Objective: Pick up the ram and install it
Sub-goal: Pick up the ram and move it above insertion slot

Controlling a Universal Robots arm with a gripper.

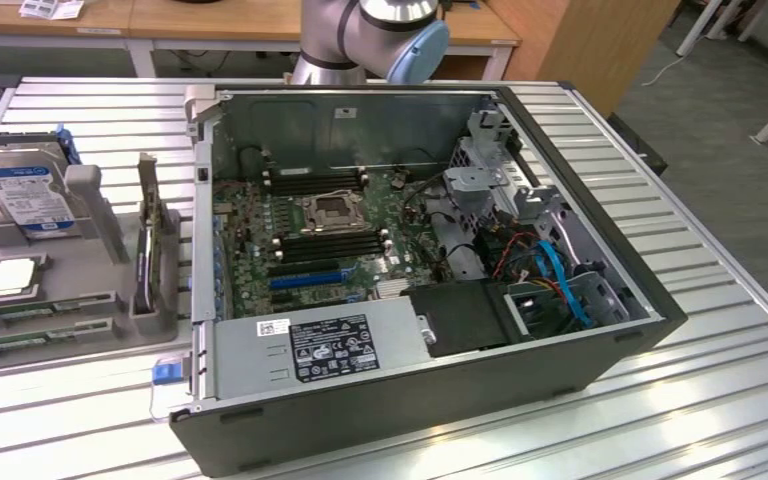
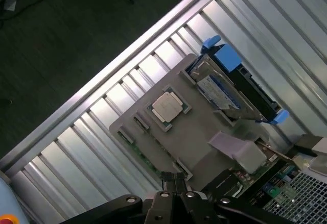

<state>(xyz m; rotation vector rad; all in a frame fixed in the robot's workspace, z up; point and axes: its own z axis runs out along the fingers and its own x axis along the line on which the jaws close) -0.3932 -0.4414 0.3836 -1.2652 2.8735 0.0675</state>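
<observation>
Our end effector (image 2: pixel 173 183) was closed and empty, the ram (image 2: pixel 139 151) stood on edge in the tray (image 2: pixel 194 142) just beyond its tips, so we judged opening wide and squaring across its long edge vital.

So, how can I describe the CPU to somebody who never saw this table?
On the exterior view's left of the open case, a grey tray lies on the table. The CPU lies flat in it, between the standing hard drive and the green ram. It alone is square and silver.
</observation>
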